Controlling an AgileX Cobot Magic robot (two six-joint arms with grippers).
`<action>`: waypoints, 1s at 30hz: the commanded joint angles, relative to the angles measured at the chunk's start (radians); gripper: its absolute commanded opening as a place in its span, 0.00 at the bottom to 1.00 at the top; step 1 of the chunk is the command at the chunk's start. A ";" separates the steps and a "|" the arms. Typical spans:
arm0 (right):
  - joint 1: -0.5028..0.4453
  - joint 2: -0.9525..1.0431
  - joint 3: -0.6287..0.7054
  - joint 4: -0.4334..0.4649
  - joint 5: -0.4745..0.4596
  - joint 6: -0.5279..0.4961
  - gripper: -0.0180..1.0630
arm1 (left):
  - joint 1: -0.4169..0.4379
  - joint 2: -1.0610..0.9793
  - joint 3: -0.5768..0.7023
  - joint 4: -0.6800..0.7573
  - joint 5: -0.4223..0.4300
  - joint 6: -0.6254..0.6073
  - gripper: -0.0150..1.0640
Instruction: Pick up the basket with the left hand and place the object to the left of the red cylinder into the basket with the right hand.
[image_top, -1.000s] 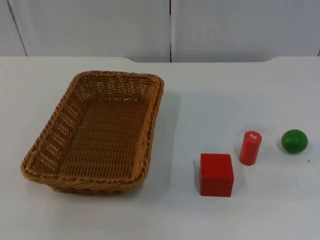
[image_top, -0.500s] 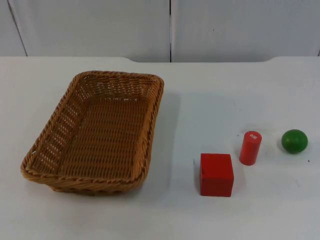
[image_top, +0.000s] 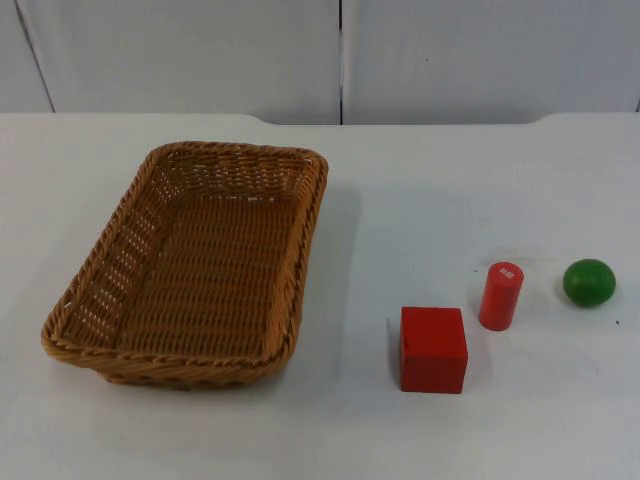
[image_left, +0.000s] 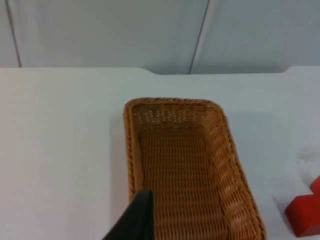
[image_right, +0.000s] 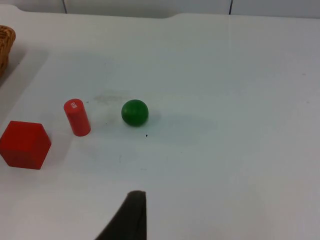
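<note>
Woven basket, red cube, red cylinder and green ball are sitting on the white worktop, with the left arm moving and the right arm waiting, both off the objects.

The basket (image_top: 190, 270) is lying flat on the worktop (image_top: 400, 180), its long axis running from the near edge toward the grey partition wall (image_top: 200, 55) and leaning slightly rightward at the far end, open side up. The red cube (image_top: 433, 348) is resting just left of and slightly nearer than the red cylinder (image_top: 500, 295), which is standing upright, possibly tilting a little. The green ball (image_top: 588, 282) is sitting to the cylinder's right, apart from it. The left claw (image_left: 135, 220) is held high, short of the basket; the right claw (image_right: 127, 217) is hanging over bare worktop, well short of the ball. I cannot tell whether either claw is released or clenched.
</note>
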 joint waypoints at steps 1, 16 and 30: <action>-0.006 -0.004 -0.001 -0.005 -0.007 0.001 0.99 | -0.005 0.053 -0.024 -0.072 -0.029 0.080 0.99; -0.006 -0.004 -0.001 -0.005 -0.007 0.001 0.99 | -0.005 0.376 -0.058 -0.361 -0.047 0.372 0.99; -0.006 -0.004 -0.001 -0.005 -0.007 0.001 0.99 | -0.005 0.599 -0.153 -0.387 -0.142 0.442 0.99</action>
